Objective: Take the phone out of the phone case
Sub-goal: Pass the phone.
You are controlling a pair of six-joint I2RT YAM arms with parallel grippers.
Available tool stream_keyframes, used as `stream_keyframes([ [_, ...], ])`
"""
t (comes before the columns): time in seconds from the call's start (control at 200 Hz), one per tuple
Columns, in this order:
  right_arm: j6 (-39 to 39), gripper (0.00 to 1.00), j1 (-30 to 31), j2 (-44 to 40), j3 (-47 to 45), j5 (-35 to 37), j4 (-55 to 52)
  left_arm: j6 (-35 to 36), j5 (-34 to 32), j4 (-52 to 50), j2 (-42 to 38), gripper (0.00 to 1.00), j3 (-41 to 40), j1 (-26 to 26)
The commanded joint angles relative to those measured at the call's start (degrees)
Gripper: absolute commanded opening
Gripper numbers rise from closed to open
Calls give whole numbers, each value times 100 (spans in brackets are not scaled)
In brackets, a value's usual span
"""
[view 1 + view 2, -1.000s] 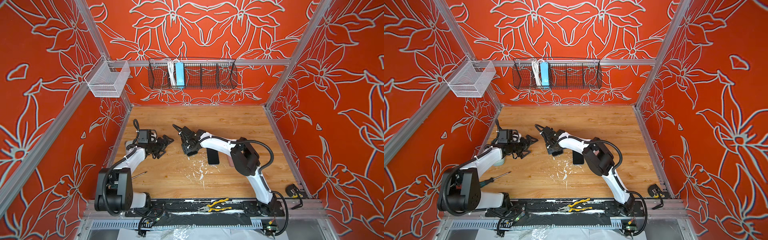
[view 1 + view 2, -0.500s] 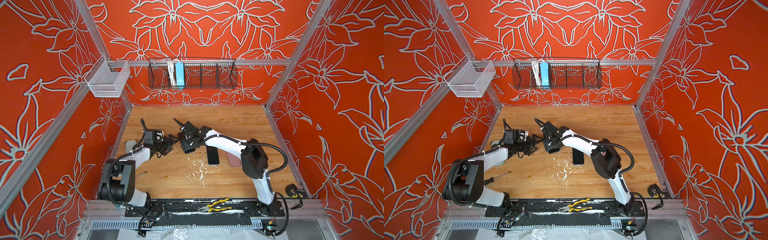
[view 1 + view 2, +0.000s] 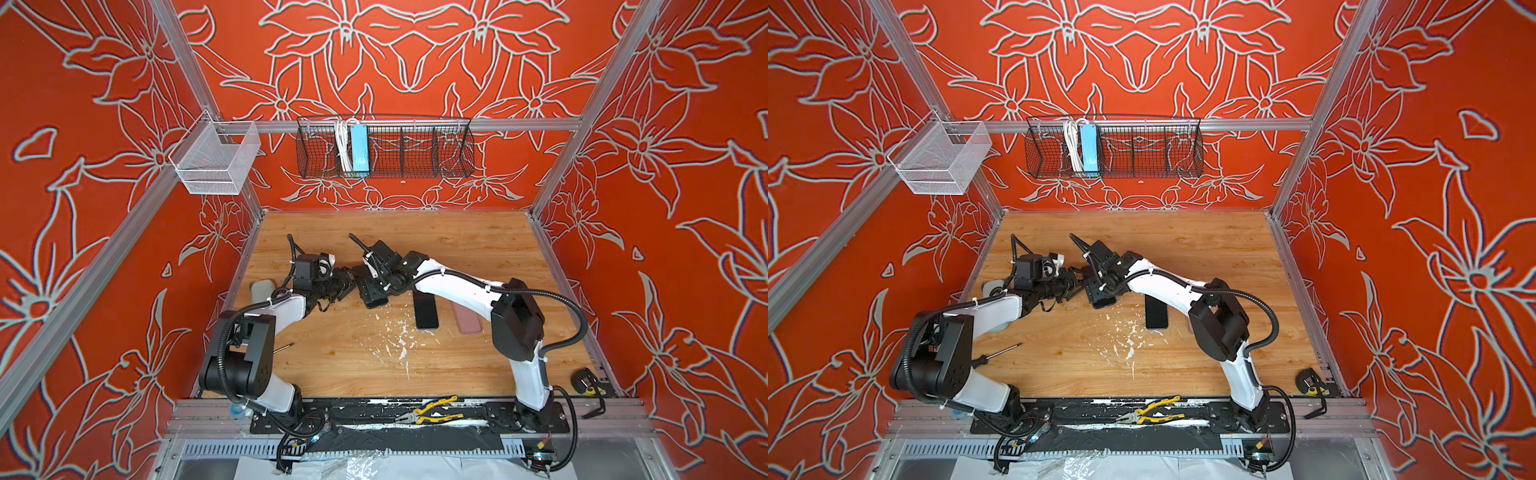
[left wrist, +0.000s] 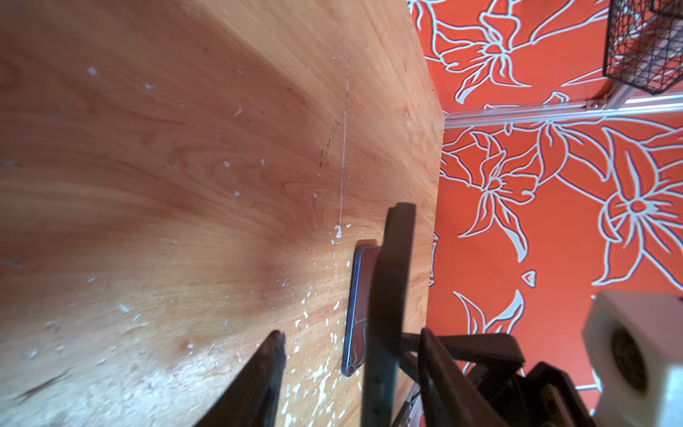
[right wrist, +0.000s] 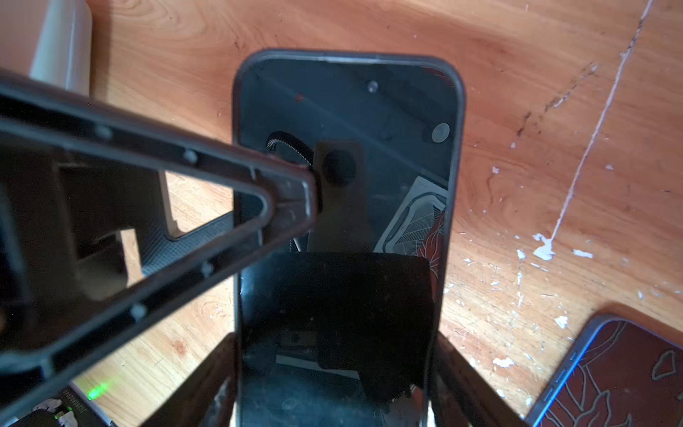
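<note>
Right gripper (image 5: pixel 334 336) clamps a dark-cased phone (image 5: pixel 347 111) by its long edges; left gripper (image 4: pixel 350 332) straddles its far end, jaws apart. Best pinch only the case rim, then peel. Pink phone case (image 3: pixel 467 320) lies flat at their four o'clock.

No text, brand, number or sign reads clearly anywhere in the cell.

One candidate: a short strip of pale lettering (image 5: pixel 74 401) on a dark part, just beside a green light (image 5: pixel 99 390) and near the gripped end of the phone (image 5: pixel 347 111). It is too blurred to make out.

The phone screen shows only reflections, no characters.

The blue strip (image 3: pixel 359 147) in the wire basket (image 3: pixel 453 153), well beyond the phone on the back wall, is too small for any marking to be read.
</note>
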Motion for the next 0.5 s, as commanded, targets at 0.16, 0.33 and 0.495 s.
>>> stream_keyframes([
  [0.16,15,60,46,-383,-87,-95,159,-106,91,390,111,33,15,-29],
  [0.33,16,59,59,-449,-130,-153,155,-202,158,687,194,31,-23,-24],
  [0.495,16,59,81,-497,-184,-133,164,-449,275,1090,354,28,-50,-29],
])
